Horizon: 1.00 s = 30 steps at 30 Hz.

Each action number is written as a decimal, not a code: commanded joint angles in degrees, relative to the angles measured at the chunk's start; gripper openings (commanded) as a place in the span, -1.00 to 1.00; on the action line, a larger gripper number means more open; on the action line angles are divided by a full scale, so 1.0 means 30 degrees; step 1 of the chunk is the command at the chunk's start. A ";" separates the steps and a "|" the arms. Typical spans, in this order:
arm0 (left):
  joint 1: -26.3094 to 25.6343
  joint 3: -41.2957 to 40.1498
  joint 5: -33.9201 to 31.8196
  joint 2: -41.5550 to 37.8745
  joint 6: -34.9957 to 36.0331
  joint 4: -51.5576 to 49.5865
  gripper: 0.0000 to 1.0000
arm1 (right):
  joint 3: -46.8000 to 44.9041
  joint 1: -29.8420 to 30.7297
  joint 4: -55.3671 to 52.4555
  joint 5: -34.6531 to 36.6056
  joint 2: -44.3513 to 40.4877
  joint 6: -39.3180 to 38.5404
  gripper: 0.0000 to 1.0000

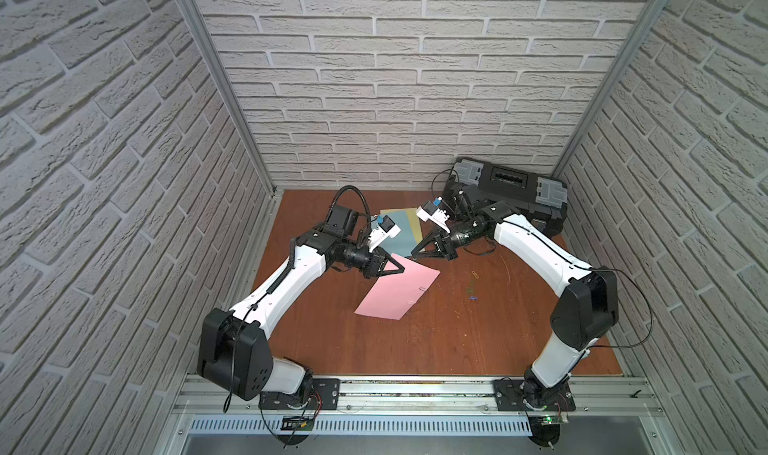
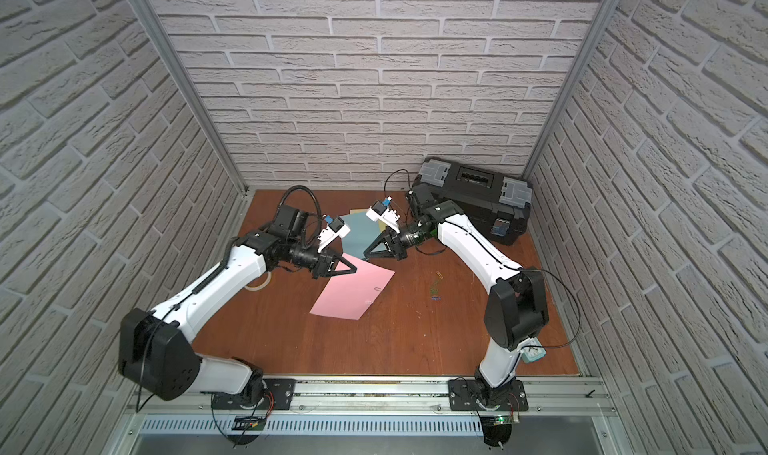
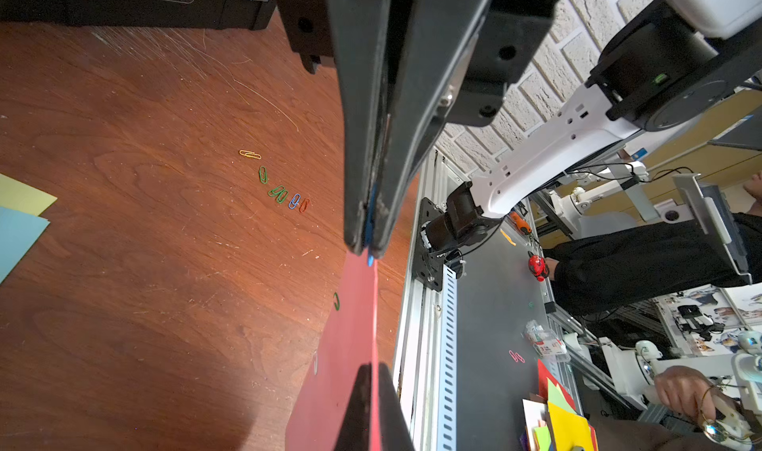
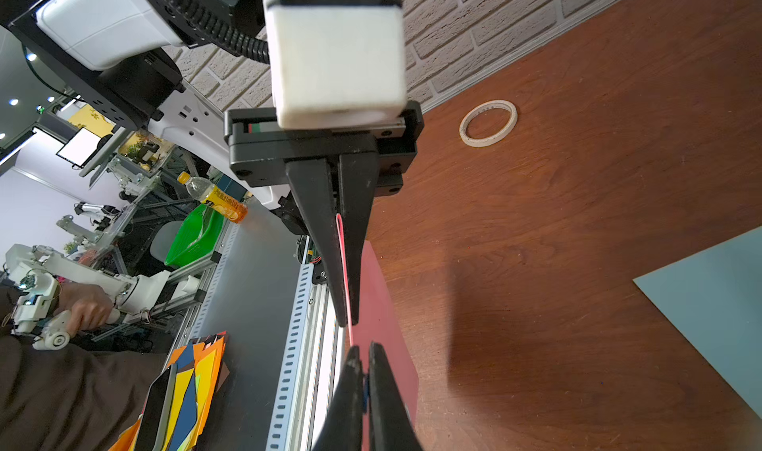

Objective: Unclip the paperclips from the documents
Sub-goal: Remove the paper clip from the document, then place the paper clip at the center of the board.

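- The left gripper (image 1: 402, 271) is clamped on the pink sheet (image 1: 395, 295) at mid-table; it should hold firm.
- The right gripper (image 1: 414, 254) is pinched on the blue paperclip (image 3: 370, 259) at the sheet's 12 o'clock corner. Best to slide it straight off the edge without twisting.
- Loose paperclips (image 1: 473, 286) lie at the sheet's 3 o'clock.

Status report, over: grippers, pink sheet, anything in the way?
Left gripper shut on pink sheet. Right gripper shut on blue paperclip at the sheet's edge. Green clip also on that sheet. Nothing in the way.
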 commanded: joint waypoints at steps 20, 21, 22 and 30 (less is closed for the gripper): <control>-0.0207 0.0384 0.0071 0.0313 0.0782 -0.0524 -1.00 | -0.0364 -0.0365 0.0741 -0.0374 -0.0567 0.0313 -0.82; -0.0302 0.0408 0.0053 0.0310 0.0821 -0.0558 -1.00 | -0.0442 -0.0438 0.0757 -0.0112 -0.0607 0.0453 -0.82; -0.0280 0.0429 0.0012 0.0314 0.0808 -0.0614 -1.00 | -0.0556 -0.0533 0.0741 0.0284 -0.0661 0.0544 -0.83; -0.0244 0.0270 -0.0445 0.0026 0.0752 -0.0517 -1.00 | -0.5726 -0.2701 0.6279 0.3766 -0.2277 0.6286 -0.84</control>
